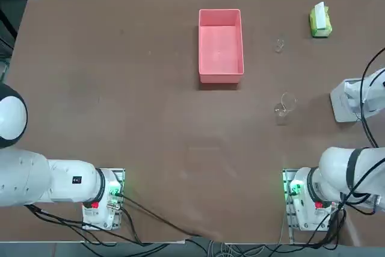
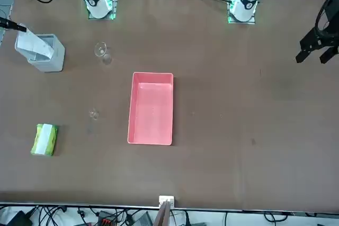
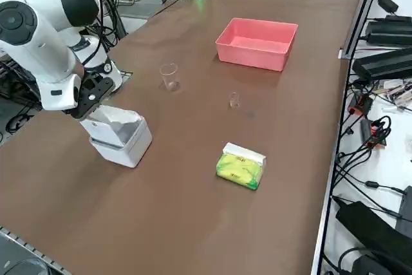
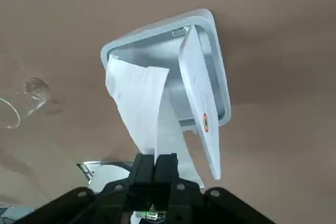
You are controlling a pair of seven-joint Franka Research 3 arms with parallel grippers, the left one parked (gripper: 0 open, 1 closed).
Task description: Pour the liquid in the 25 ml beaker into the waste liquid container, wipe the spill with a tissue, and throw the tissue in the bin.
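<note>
My right gripper (image 4: 156, 163) is shut on the tissue (image 4: 139, 103), a white sheet that hangs from the fingertips down into the open top of the bin (image 4: 218, 66). The bin (image 3: 125, 141) stands at the table's right edge, directly under the gripper (image 3: 90, 101). Its flap lid is tilted up beside the tissue. The 25 ml beaker (image 1: 279, 45) stands upright on the table, far from the gripper, between the tissue pack and the waste liquid container (image 1: 221, 77). That pink tray (image 3: 251, 57) lies mid-table.
A larger clear beaker (image 1: 284, 105) stands near the bin, also seen close by in the wrist view (image 4: 21, 100). The yellow-green tissue pack (image 1: 320, 21) lies at the far right corner. Cables run along the table's edges.
</note>
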